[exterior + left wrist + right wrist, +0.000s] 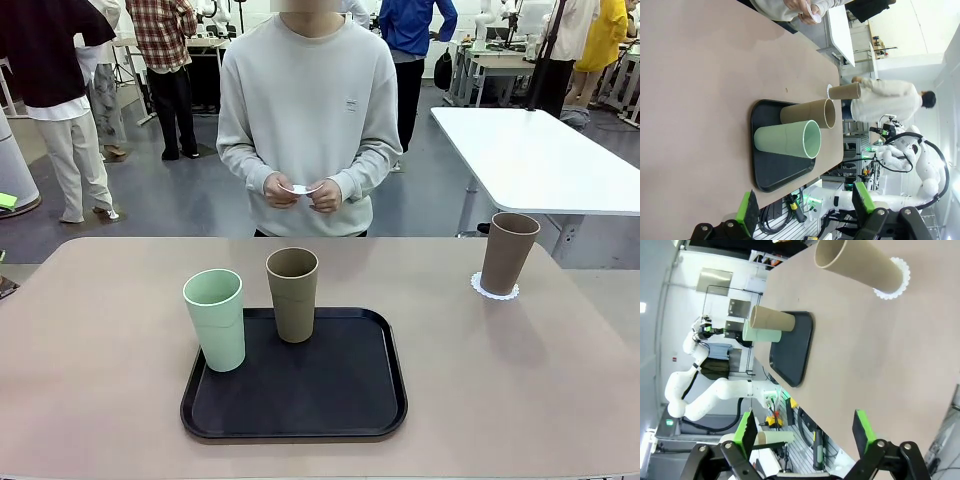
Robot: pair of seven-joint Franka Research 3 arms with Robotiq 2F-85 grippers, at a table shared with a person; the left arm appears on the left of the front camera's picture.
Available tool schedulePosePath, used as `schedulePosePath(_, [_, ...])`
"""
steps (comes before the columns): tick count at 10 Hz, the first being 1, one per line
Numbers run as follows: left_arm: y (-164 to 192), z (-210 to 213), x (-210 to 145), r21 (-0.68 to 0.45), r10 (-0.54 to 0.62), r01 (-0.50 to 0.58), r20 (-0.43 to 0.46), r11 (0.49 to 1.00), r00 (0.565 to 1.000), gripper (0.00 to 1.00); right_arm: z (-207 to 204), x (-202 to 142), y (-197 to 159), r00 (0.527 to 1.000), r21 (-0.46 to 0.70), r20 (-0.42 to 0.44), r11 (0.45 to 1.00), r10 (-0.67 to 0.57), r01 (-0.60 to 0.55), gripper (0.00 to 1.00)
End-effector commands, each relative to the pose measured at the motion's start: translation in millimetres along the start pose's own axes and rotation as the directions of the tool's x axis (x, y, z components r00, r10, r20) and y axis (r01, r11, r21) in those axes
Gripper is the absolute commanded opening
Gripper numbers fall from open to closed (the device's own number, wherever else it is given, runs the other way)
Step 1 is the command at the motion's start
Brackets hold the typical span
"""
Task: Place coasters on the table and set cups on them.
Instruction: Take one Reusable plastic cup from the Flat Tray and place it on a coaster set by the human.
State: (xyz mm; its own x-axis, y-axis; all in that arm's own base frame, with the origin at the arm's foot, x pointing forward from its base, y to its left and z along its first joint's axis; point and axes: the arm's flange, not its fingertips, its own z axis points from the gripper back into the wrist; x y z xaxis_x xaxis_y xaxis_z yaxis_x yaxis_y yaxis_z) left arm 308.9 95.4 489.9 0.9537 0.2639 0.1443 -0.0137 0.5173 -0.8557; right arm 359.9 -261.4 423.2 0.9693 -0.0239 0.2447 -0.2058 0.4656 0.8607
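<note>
On the beige table (110, 400) one brown cup (508, 252) stands on a white lacy coaster (495, 291) at the far right; the same cup (860, 265) rests on its coaster (895, 282) in the right wrist view. A mint green cup (216, 319) and a second brown cup (293, 294) stand on the black tray (300, 395). The person across the table holds a white coaster (300, 188) in both hands. My left gripper (805, 207) is open above the table's near edge, nothing between its fingers. My right gripper (805, 432) is open too, away from the cups.
A glossy white table (540, 150) stands behind on the right. Several people stand in the background. The other arm (705, 390) shows beyond the table edge in the right wrist view.
</note>
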Motion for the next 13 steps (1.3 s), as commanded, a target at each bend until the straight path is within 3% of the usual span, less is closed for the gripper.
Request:
schedulePosePath(1, [1.9,0.0,-1.4,-0.018,-0.015,0.015,0.006,1.000,1.000,1.00,5.6,5.8,0.7,1.000,0.017,0.014,1.000,0.010,-0.010,1.00])
schedulePosePath(7, [1.9,0.0,-1.4,-0.018,-0.015,0.015,0.006,1.000,1.000,1.00,-3.7,9.4,-6.3,0.997,0.073,0.014,0.994,0.081,-0.082,1.00])
schedulePosePath(8, [1.9,0.0,-1.4,-0.018,-0.015,0.015,0.006,1.000,1.000,1.00,-4.1,8.6,-0.2,0.999,0.037,-0.001,0.999,0.035,-0.035,1.00])
schedulePosePath(13, [1.9,0.0,-1.4,-0.018,-0.015,0.015,0.006,1.000,1.000,1.00,-4.1,8.6,-0.2,0.999,0.037,-0.001,0.999,0.035,-0.035,1.00])
